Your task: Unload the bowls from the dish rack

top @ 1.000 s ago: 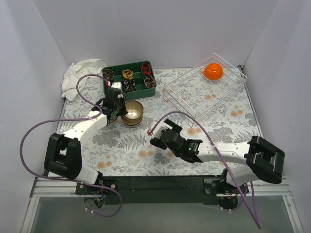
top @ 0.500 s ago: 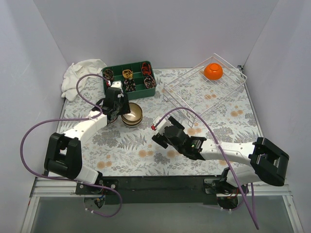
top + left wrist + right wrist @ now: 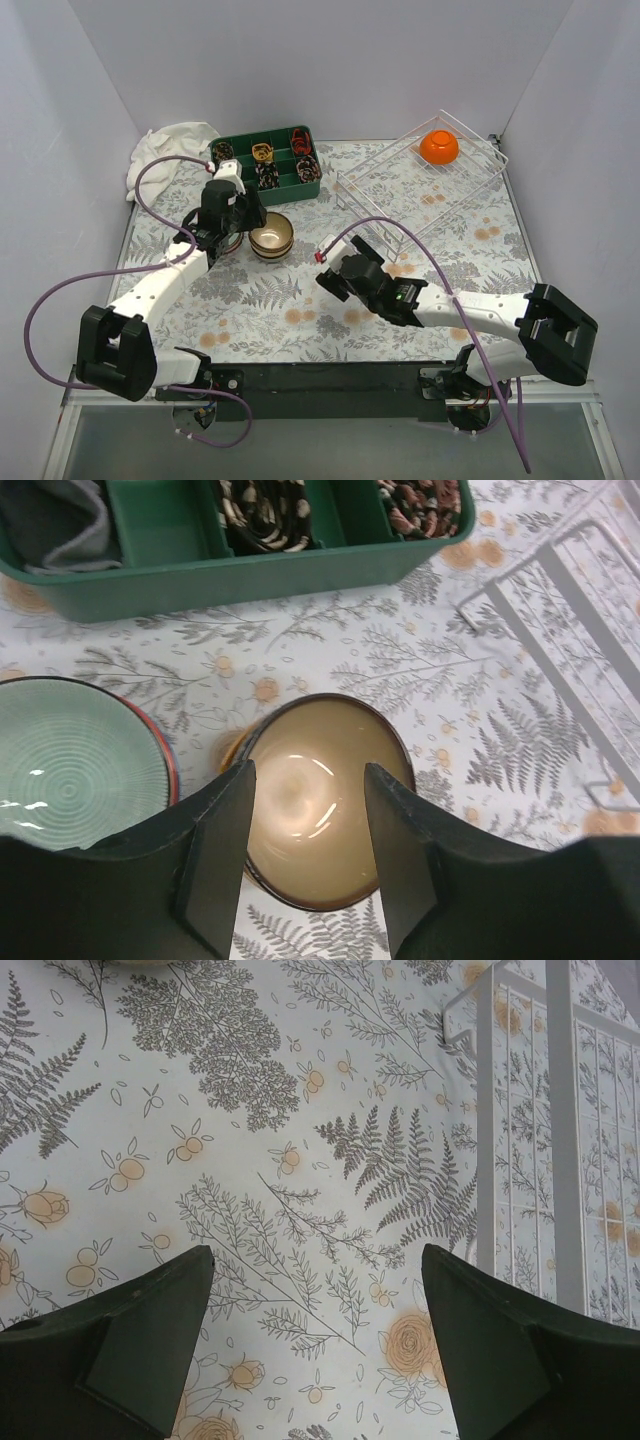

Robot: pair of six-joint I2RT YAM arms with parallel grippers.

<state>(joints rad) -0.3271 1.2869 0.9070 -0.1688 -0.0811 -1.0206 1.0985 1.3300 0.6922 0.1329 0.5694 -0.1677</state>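
An orange bowl sits in the far corner of the white wire dish rack at the back right. A tan bowl stands on another bowl in front of the green tray. In the left wrist view the tan bowl lies beside a teal bowl with a red rim. My left gripper is open and empty just above the tan bowl; the jaws stand apart over it. My right gripper is open and empty over the tablecloth, left of the rack's near corner.
The green divided tray holds small items, close behind the bowls. A white cloth lies at the back left. The rack's wire edge runs to the right of the tan bowl. White walls enclose the table.
My left gripper set the tan bowl down, let go and drew back up. My right gripper moved a little forward toward the rack.
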